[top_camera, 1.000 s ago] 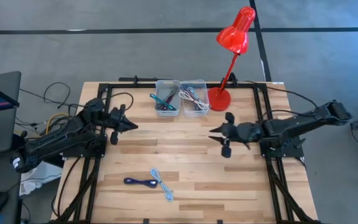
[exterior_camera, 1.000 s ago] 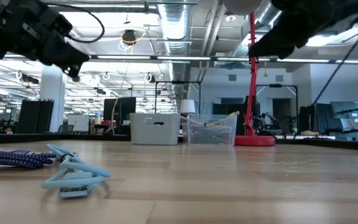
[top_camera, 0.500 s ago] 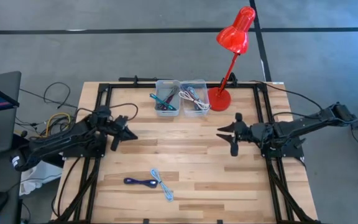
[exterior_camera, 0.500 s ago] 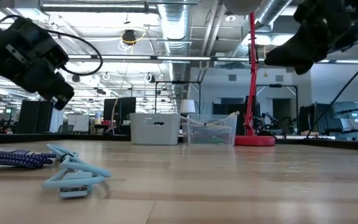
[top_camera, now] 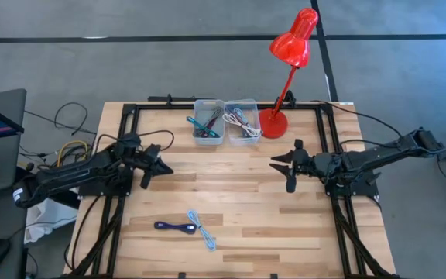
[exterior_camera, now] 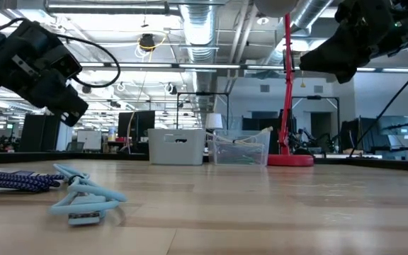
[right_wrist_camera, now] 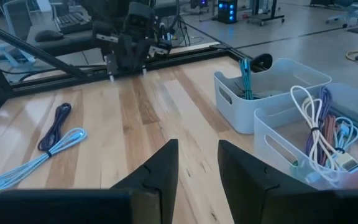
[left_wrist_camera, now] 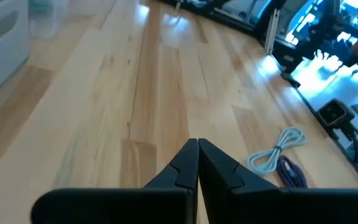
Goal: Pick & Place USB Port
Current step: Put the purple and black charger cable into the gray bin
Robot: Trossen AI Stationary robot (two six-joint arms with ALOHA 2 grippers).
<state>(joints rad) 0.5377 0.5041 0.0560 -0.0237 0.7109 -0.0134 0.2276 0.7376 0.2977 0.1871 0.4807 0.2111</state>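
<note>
While both arms hang above the table, the left gripper (top_camera: 161, 166) is clenched on nothing and the right gripper (top_camera: 283, 167) is spread apart; the light blue cable (top_camera: 202, 229) and dark blue cable (top_camera: 175, 226) lie touching near the front edge

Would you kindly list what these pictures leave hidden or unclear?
- Left bin contents: the frosted wall hides them in the low view; too small from above.
- Cable connector types: dark blue cable's ends too small or out of frame in every view.
- Lamp head: cut off by the low view's top edge.
</note>
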